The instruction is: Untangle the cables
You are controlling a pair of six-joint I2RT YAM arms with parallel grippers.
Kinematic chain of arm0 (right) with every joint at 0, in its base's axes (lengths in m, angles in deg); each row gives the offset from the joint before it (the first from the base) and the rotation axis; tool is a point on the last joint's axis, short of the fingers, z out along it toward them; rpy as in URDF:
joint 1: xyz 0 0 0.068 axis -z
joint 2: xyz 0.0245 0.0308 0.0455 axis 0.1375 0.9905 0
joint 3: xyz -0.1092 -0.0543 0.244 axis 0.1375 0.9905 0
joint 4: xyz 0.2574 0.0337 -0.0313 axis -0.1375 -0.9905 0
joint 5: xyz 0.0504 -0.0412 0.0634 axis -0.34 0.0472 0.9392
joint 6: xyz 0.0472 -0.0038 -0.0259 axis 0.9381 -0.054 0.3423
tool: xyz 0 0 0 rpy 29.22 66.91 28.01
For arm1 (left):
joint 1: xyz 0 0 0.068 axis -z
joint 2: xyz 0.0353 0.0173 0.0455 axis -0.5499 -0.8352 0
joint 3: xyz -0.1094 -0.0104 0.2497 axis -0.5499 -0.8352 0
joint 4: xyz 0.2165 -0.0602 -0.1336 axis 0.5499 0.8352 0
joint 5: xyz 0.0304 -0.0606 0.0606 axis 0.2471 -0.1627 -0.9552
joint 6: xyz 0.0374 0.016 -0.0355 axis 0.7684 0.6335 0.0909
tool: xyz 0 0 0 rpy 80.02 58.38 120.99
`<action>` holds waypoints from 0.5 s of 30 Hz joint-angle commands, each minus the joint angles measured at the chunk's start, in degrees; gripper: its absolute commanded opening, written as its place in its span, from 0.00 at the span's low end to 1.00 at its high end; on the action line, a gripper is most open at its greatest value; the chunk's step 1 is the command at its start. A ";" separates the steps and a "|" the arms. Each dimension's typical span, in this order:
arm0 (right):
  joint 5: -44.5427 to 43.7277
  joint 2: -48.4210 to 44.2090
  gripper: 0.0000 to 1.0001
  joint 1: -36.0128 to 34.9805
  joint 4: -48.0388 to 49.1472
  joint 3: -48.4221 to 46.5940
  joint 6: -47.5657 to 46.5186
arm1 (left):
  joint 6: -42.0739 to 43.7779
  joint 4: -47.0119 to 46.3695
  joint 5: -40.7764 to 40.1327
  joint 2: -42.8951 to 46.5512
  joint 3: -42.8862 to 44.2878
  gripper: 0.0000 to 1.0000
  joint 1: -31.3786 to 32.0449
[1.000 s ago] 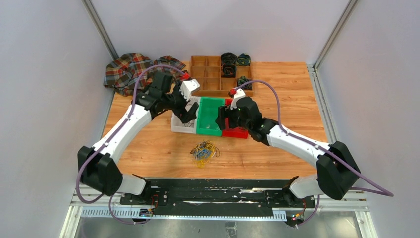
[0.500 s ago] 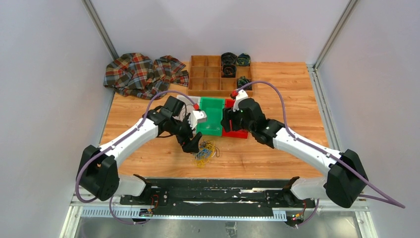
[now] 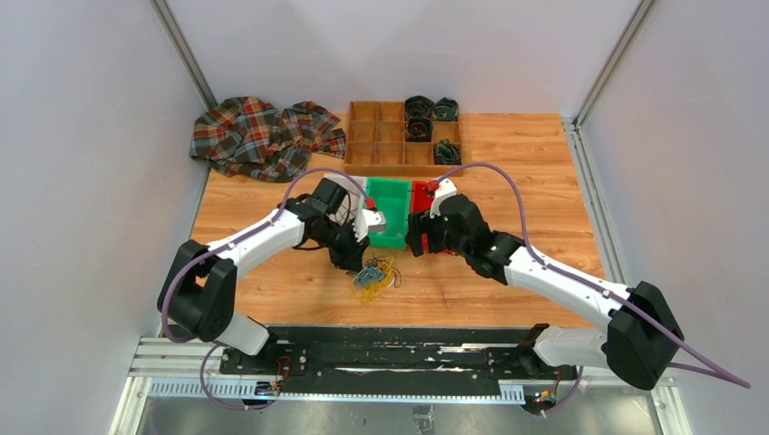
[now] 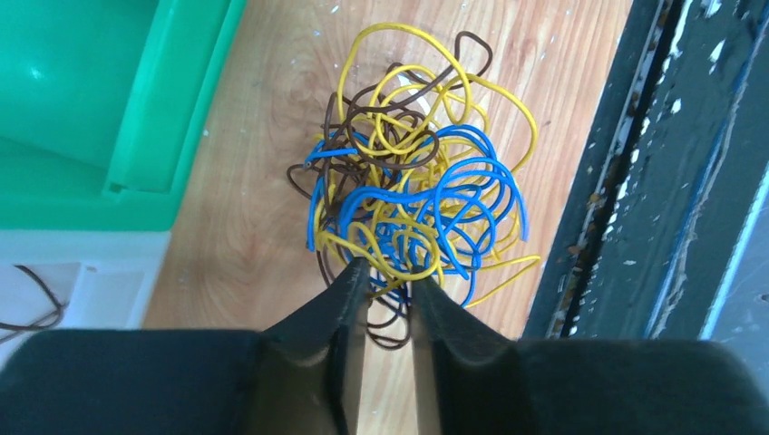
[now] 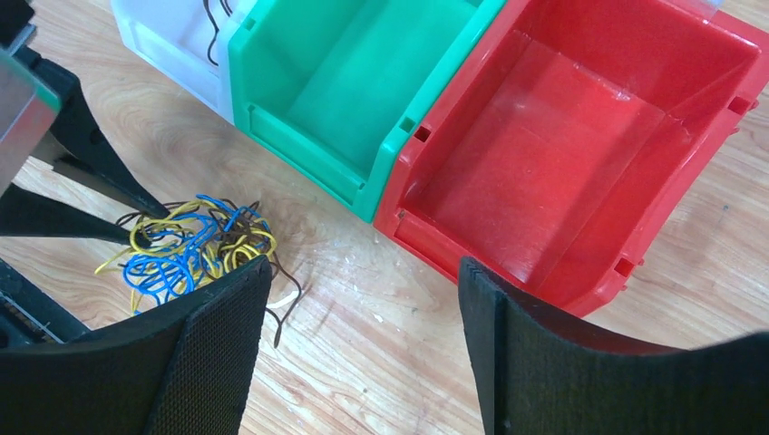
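Left pincer [image 4: 388,279] reached cables [image 4: 413,181]; wrist view: tips straddle strands.

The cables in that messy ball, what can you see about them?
The cables are thin strands in yellow, blue and brown, looped into one loose tangle. It lies on the wooden table beside the green bin, not touching it. The left claw has strands between its tips; whether it pinches is unclear.

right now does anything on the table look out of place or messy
The cables lie in a tangled clump on the bare table, by the green bin rather than in any bin. At the far left corner a plaid cloth sits crumpled. Nothing looks spilled or broken.
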 commanded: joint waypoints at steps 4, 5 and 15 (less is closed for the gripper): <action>1.65 -2.57 0.69 -1.57 5.94 3.03 0.43 | 1.37 1.21 0.83 4.27 2.53 0.03 0.45; 2.21 -2.43 0.68 -1.90 6.78 3.24 0.22 | 1.50 2.12 0.85 5.58 2.88 0.01 0.45; 3.35 1.16 0.70 -10.99 13.72 -0.61 -5.64 | -6.30 6.42 2.48 16.09 7.14 0.01 0.45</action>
